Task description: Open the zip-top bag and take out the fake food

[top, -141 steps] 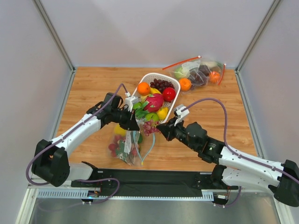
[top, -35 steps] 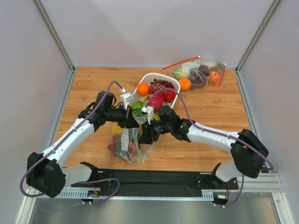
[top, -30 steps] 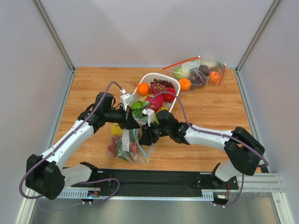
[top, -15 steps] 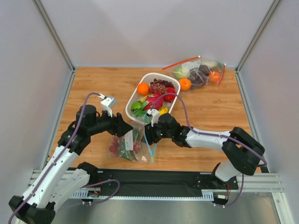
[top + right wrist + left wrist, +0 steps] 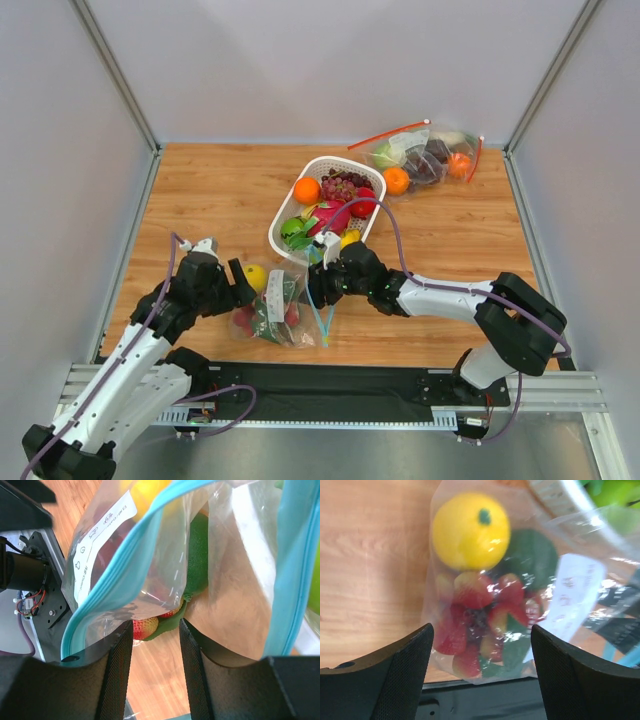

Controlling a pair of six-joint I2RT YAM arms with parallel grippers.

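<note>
The zip-top bag [image 5: 275,315] lies flat on the wood near the front edge, its teal zip strip [image 5: 120,555] parted. Through the plastic show fake food: a yellow lemon [image 5: 470,530], a dark green fruit [image 5: 532,562] and red strawberries [image 5: 480,605]. My left gripper [image 5: 481,630] stands wide open just left of the bag's closed end and touches nothing; it appears beside the lemon in the top view [image 5: 243,287]. My right gripper [image 5: 156,625] sits at the bag's mouth [image 5: 312,288], partly open. One lip of the bag drapes over its left finger; a strawberry and bare wood show in the gap.
A white basket [image 5: 281,220] of fruit stands just behind the bag. A second clear bag with a red-orange zip [image 5: 430,152] lies at the back right, with a loose orange [image 5: 396,180] beside it. A black rail [image 5: 320,380] runs along the front edge.
My left gripper has opened, let go of the bag's top and drawn back to the near left. The bag has dropped flat onto the table. The right gripper stayed at the bag's mouth.
</note>
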